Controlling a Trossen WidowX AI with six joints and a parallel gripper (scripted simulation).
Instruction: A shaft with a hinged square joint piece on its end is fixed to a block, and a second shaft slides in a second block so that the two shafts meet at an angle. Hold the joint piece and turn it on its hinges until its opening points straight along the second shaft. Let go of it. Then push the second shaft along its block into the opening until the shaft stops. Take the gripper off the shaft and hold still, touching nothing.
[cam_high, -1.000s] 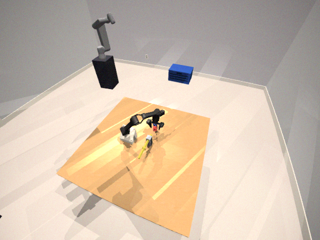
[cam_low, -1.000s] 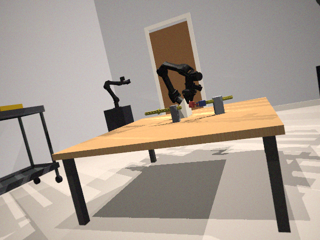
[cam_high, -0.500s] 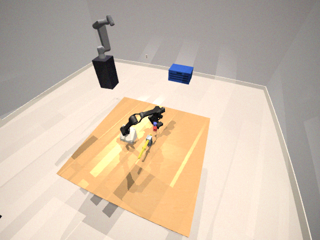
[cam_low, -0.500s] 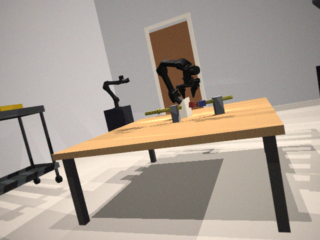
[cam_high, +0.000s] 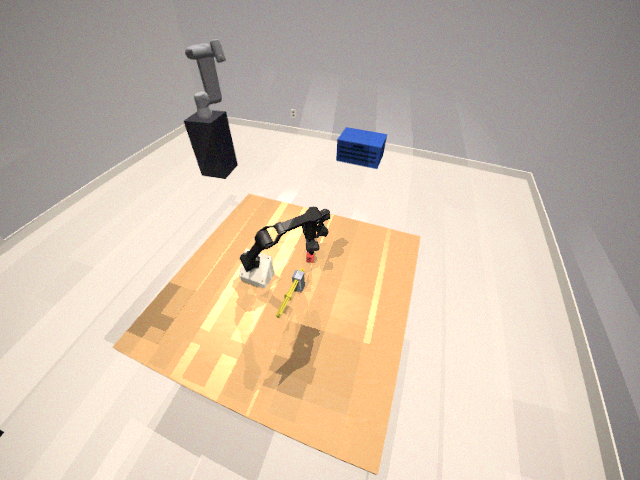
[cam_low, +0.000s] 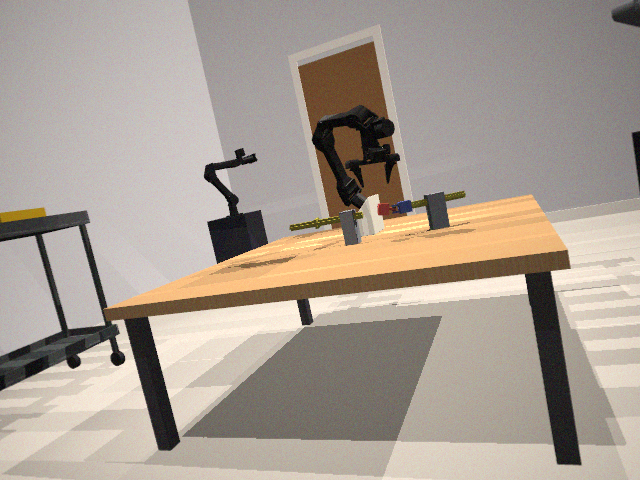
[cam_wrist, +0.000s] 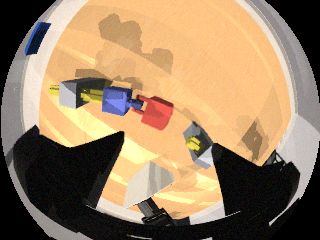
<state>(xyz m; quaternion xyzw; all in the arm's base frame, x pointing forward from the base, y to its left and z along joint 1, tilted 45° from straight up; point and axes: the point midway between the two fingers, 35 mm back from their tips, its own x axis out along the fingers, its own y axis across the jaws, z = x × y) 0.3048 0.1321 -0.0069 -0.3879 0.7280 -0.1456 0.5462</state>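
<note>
The fingers stood spread wide with nothing between them, the gripper hanging above the table and touching nothing. Directly below lay the red joint piece, hinged to a blue part on the fixed shaft, which ran through the far grey block. The piece sat apart from both fingertips, roughly midway beneath them. The second shaft lay well to one side in the near grey block. To do this step well, the gripper should probably descend straight, straddle the piece's flat sides squarely, and close only once centred, so that turning swings the hinge rather than slipping. Whether the opening already faced the second shaft could not be told.
</note>
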